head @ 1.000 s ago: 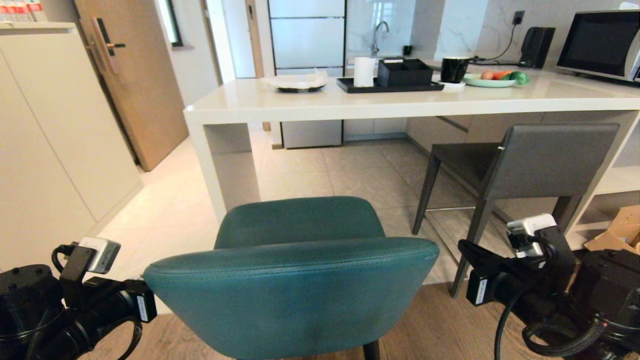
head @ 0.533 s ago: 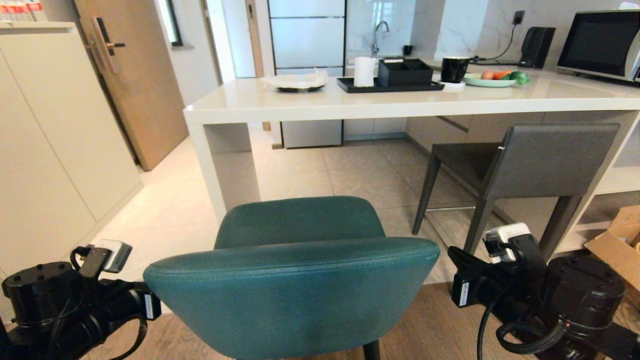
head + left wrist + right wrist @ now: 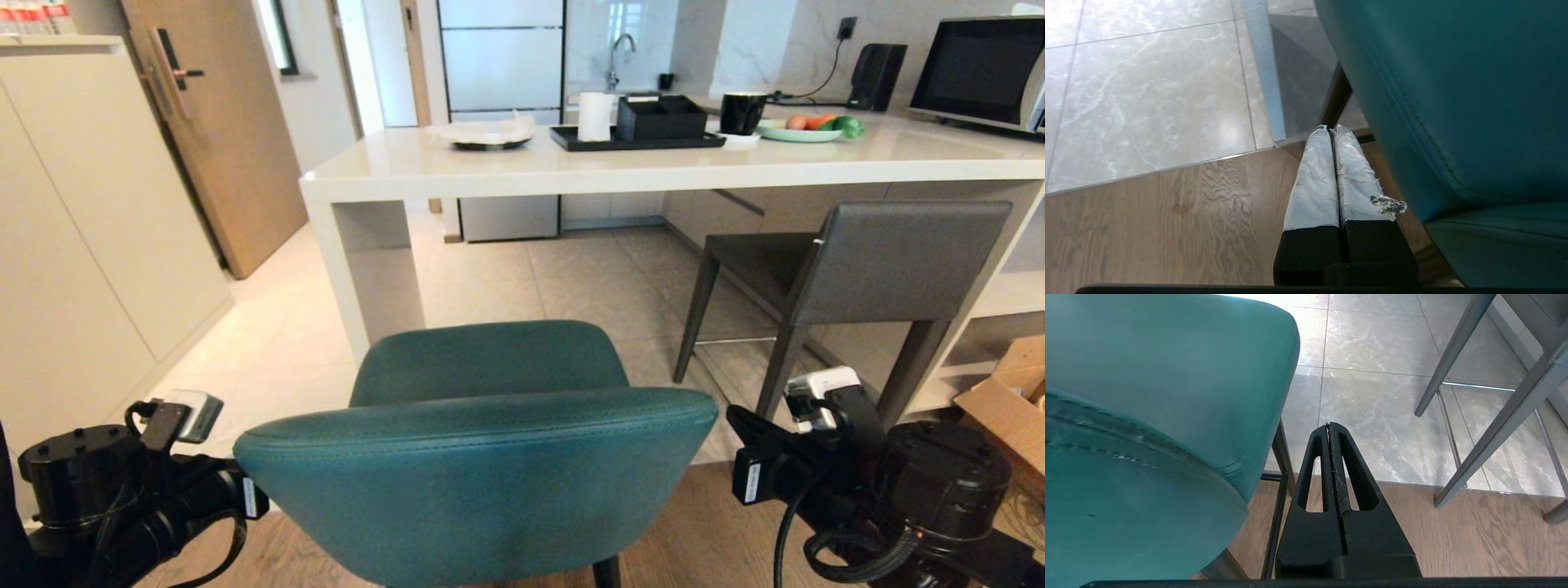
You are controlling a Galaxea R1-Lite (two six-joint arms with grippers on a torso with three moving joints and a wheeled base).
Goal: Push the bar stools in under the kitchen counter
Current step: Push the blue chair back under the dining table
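The teal bar stool stands right in front of me, its curved back toward me, short of the kitchen counter. The dark grey bar stool stands at the right with its seat under the counter top. My left gripper is shut and empty, low beside the left flank of the teal stool. On the other flank of the teal stool my right gripper is also shut and empty, beside a thin black leg. Whether either touches the leather I cannot tell.
The counter carries a black tray, a black mug, a plate of vegetables and a microwave. A cardboard box lies by the open shelves at right. A white cabinet lines the left side.
Both arms have drawn inward toward the sides of the teal stool's back and a little lower. The stools have not moved.
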